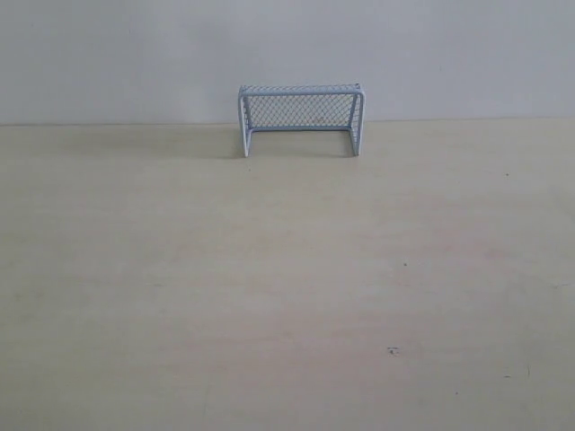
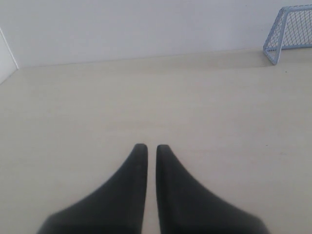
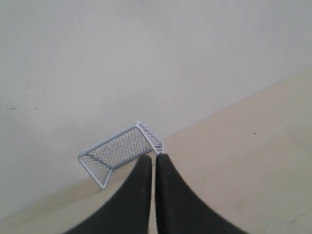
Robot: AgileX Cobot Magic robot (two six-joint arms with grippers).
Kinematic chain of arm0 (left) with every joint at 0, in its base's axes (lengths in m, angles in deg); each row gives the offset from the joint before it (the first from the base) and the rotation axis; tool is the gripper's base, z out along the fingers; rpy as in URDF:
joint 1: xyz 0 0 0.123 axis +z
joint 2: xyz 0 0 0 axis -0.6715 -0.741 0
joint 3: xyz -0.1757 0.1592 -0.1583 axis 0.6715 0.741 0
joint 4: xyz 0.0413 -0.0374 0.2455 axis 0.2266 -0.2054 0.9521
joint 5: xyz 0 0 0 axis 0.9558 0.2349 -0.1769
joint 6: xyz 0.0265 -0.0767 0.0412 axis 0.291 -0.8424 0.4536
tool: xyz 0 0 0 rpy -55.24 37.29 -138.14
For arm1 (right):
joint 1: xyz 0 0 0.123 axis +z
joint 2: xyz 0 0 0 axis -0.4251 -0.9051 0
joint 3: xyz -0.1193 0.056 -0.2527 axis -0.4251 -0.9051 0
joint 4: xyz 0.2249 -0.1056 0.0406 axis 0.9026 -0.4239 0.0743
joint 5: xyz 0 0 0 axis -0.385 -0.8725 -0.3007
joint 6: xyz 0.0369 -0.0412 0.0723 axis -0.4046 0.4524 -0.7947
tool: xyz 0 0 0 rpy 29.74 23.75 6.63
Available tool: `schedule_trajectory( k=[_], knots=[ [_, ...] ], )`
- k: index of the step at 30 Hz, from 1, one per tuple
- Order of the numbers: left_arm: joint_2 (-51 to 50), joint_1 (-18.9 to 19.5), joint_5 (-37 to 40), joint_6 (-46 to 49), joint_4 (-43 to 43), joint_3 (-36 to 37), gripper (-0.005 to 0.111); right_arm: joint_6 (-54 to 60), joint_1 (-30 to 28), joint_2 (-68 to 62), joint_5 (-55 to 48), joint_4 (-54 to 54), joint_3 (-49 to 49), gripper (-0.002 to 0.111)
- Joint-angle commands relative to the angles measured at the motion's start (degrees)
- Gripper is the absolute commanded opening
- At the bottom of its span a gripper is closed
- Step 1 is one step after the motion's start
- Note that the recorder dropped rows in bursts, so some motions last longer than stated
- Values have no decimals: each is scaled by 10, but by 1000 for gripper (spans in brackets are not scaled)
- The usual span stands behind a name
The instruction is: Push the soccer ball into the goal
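The goal (image 1: pixel 301 118), pale blue-white with mesh netting, stands at the far middle of the table against the wall, its mouth facing the camera. It also shows in the left wrist view (image 2: pixel 288 32) and the right wrist view (image 3: pixel 121 152). The soccer ball is not visible in any view. Neither arm appears in the exterior view. My left gripper (image 2: pixel 151 147) is shut with nothing between its dark fingers, low over bare tabletop. My right gripper (image 3: pixel 152 158) is shut and empty, pointing toward the goal from a distance.
The pale wooden table (image 1: pixel 287 287) carries a few small dark specks (image 1: pixel 393 350). A plain light wall (image 1: pixel 287 45) runs behind the goal. A white edge (image 2: pixel 7 58) shows at the side of the left wrist view.
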Motion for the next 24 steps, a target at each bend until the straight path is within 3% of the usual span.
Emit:
schedule_trajectory(
  k=[1,12,19,24],
  knots=[
    [1,1,-2,-5,2,-2,6,56,-3,4,33,7,-29,0],
    [1,1,-2,-5,2,-2,6,332,-3,4,-64,4,-29,0],
    [1,1,-2,-5,2,-2,6,360,-3,4,-148,-9,-29,0],
    [1,1,-2,-5,2,-2,6,353,-3,4,-149,-5,-29,0]
  ],
)
